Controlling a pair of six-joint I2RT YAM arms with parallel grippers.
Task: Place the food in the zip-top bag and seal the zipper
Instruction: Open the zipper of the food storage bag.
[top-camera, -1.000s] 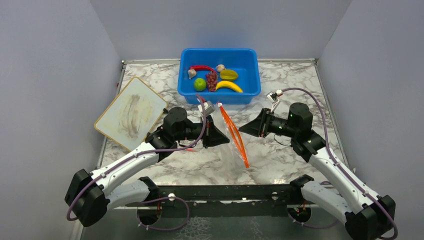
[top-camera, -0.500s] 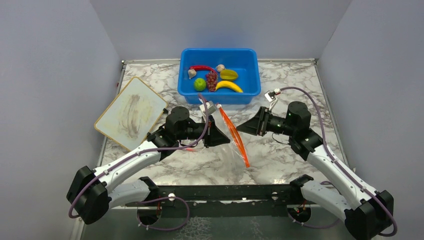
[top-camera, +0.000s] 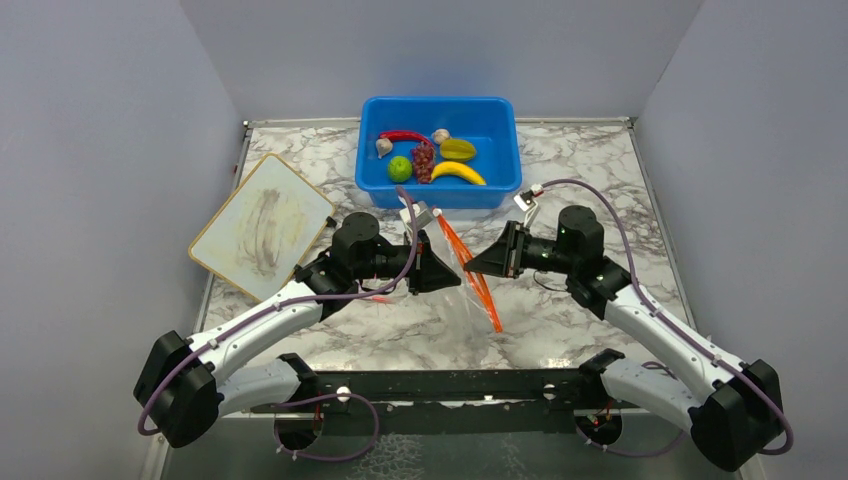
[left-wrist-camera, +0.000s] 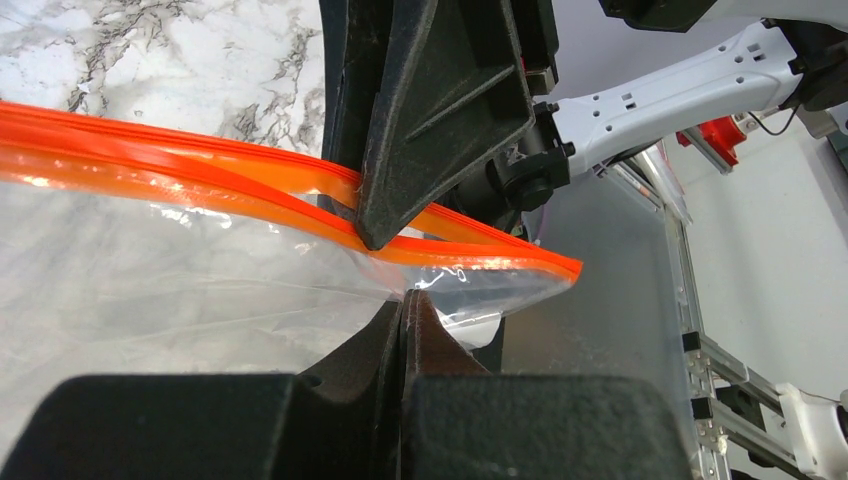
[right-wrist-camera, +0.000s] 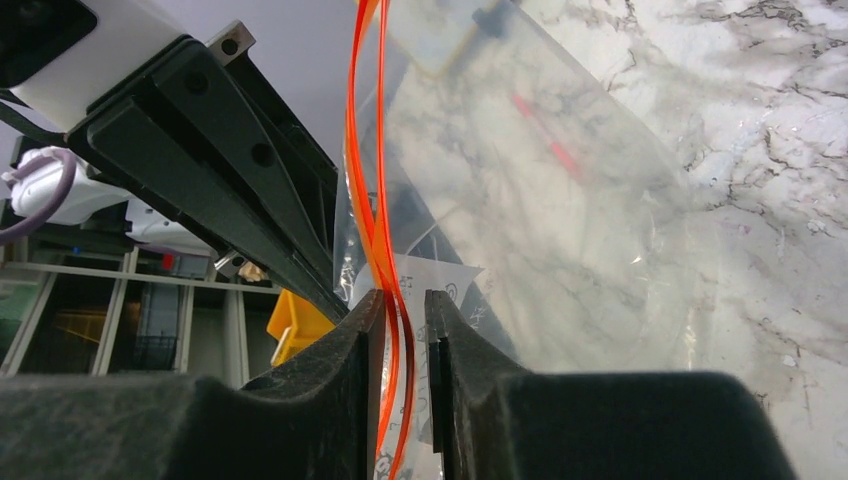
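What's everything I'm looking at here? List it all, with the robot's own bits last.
table: one, marbled grey-white, under everything
tub: one, blue, far middle of table
banana: one, yellow, in tub
lime: one, green, in tub
chili: one, red, in tub
grapes: one bunch, purple, in tub
starfruit: one, yellow-green, in tub
garlic bulbs: two, beige, in tub, the second farther back
board: one, white with tan rim, table's left
bag: one, clear, between the grippers
zipper: one, orange-red, along the bag's mouth
arms: two, white and black, near edge
left gripper: one, black, shut on the bag
right gripper: one, black, jaws slightly apart around the zipper
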